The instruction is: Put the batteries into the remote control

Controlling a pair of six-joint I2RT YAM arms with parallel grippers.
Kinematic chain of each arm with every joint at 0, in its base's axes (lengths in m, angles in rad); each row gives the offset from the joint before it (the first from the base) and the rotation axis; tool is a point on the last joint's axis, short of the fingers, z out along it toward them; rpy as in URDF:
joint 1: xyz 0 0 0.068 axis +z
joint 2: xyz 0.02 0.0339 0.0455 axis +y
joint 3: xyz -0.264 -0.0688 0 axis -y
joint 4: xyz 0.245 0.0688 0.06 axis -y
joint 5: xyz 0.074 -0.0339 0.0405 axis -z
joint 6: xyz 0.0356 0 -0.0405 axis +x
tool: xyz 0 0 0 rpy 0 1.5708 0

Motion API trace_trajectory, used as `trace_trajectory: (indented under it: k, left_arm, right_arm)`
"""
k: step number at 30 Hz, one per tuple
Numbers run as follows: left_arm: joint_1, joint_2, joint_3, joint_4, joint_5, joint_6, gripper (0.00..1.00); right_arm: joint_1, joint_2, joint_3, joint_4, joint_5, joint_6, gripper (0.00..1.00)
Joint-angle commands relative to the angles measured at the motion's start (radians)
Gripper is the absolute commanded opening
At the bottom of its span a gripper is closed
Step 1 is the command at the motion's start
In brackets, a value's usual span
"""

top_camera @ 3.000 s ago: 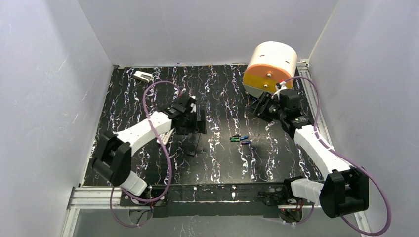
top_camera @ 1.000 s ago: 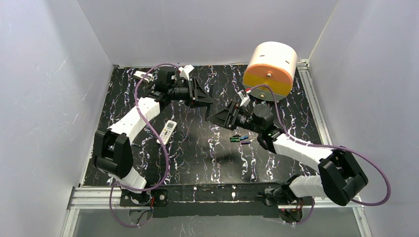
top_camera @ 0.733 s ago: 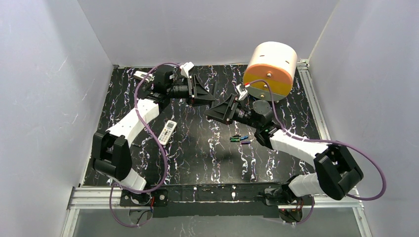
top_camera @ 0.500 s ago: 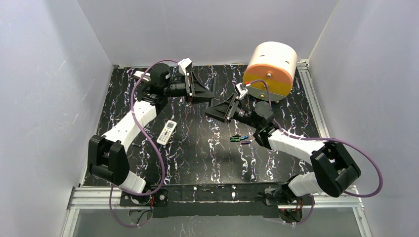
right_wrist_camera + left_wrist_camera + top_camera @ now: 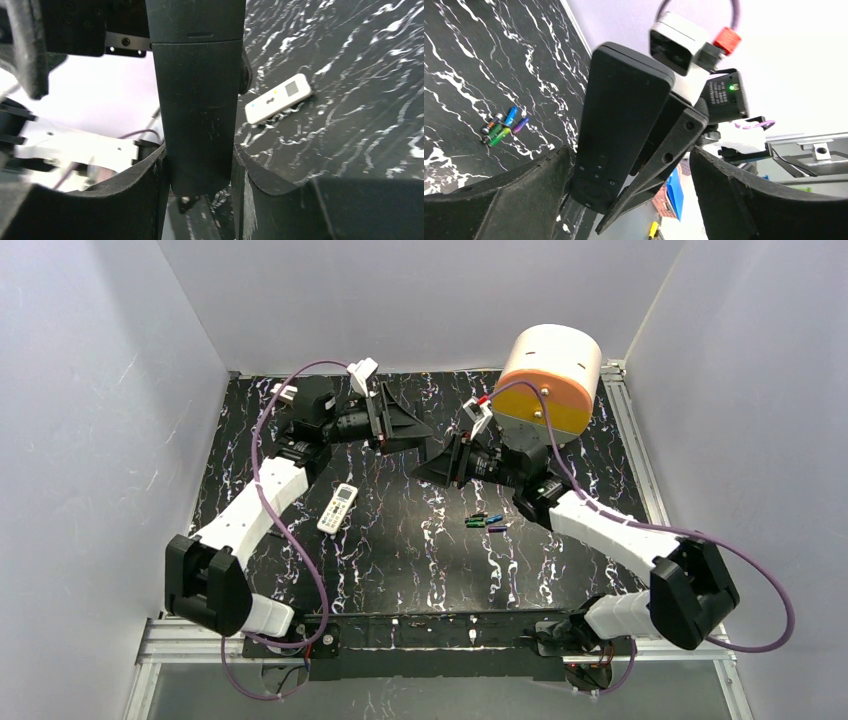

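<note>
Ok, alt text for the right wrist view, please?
A long flat black plastic bar fills the middle of the frame, gripped from both sides by the right claw. Behind it to the right, the slim white rectangular remote control lies flat on the black white-veined table, untouched.

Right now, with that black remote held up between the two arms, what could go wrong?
The left gripper stands open, so only the right gripper pinches the black remote, near one end; it might slip and drop. Falling, it could knock the batteries or the white remote lying on the table.
</note>
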Motion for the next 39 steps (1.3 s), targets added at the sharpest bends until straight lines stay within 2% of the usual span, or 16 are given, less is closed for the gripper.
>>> trace_trajectory:
  k: [1,5,13,16,19,21,26,35,37,39]
  left_arm:
    - [0.013,-0.081,-0.011,-0.006,-0.085,0.095,0.87]
    - [0.012,-0.101,-0.041,-0.016,-0.160,0.151,0.88]
    - [-0.025,-0.099,-0.098,-0.011,-0.239,0.280,0.75]
    - [-0.036,-0.095,-0.123,-0.010,-0.268,0.299,0.73]
    - [-0.037,-0.091,-0.126,-0.010,-0.238,0.285,0.65]
    - [-0.040,-0.105,-0.137,-0.010,-0.235,0.277,0.55]
    - [-0.060,-0.168,-0.203,-0.010,-0.287,0.292,0.45]
    - [-0.077,-0.167,-0.213,-0.010,-0.244,0.295,0.09]
    - [-0.077,-0.168,-0.207,-0.018,-0.240,0.314,0.00]
    - [-0.075,-0.166,-0.185,-0.056,-0.249,0.346,0.00]
  right_arm:
    - [0.022,-0.067,0.126,-0.389,0.104,-0.408,0.21]
    - [0.028,-0.065,0.136,-0.409,0.190,-0.395,0.21]
    - [0.085,0.001,0.130,-0.220,0.207,-0.047,0.21]
    - [0.087,0.009,0.102,-0.093,0.164,0.076,0.21]
    - [0.088,-0.003,0.091,-0.086,0.184,0.140,0.21]
    - [0.088,-0.016,0.092,-0.123,0.221,0.154,0.21]
    - [0.090,-0.005,0.118,-0.164,0.254,0.172,0.21]
    - [0.089,0.060,0.163,-0.220,0.252,0.202,0.23]
    - [0.089,0.058,0.156,-0.219,0.252,0.199,0.30]
    - [0.089,0.046,0.149,-0.219,0.255,0.172,0.44]
